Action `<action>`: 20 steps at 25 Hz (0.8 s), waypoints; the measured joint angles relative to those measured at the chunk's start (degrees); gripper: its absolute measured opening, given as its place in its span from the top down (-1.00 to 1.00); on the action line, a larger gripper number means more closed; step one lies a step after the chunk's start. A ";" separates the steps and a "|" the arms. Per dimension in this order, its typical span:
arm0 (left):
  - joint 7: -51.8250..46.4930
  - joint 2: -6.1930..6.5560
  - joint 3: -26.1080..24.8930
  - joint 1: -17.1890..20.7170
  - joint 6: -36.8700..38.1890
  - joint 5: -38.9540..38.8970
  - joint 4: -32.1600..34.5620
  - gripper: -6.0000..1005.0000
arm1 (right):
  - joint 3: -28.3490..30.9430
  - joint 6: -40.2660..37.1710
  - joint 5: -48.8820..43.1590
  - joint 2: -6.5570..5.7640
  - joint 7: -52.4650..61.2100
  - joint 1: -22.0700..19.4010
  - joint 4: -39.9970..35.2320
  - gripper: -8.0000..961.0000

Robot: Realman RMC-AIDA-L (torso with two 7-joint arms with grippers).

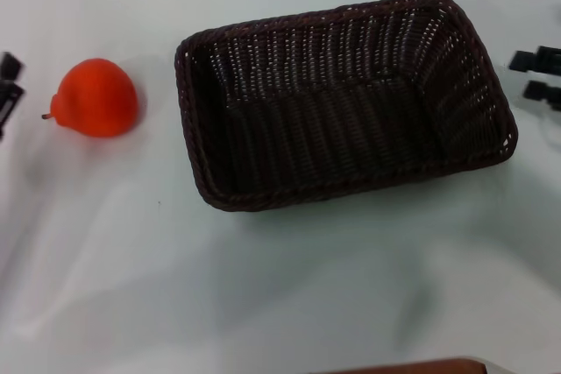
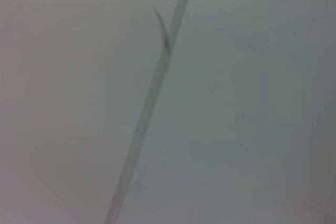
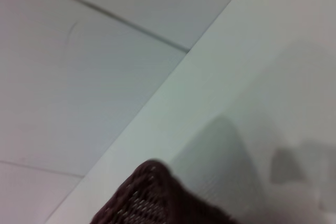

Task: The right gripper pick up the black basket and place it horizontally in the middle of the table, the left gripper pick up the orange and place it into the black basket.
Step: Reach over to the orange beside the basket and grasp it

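Basket point(image 1: 351, 102) mid-table, orange point(image 1: 95, 98) left, apart.

The place looks like a robot test room or a lab, not a home. The desk point(image 1: 289, 295) is plain and white. Beyond its edge, the right wrist view shows a pale floor point(image 3: 79, 66) with thin dark seams.

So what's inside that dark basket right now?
Nothing visible: the black basket shows only its woven floor. The orange sits outside on the table. The table beneath the basket is bare.
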 joint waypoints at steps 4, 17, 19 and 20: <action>-9.32 2.90 7.43 0.11 7.44 4.56 -6.33 -0.49 | 5.10 0.03 -0.52 -0.35 -4.82 0.52 0.06 -0.40; -8.45 -0.84 9.39 -4.68 26.61 10.05 -10.59 -0.47 | 11.05 0.37 8.93 0.33 -17.80 1.87 0.52 -0.39; -8.23 -1.22 9.54 -5.29 27.50 10.95 -10.63 -0.47 | 11.09 0.43 10.22 0.66 -19.18 1.99 0.54 -0.38; -8.33 -1.31 9.57 -5.56 27.90 11.82 -10.64 -0.46 | 11.12 0.44 10.74 0.73 -19.70 2.02 0.55 -0.38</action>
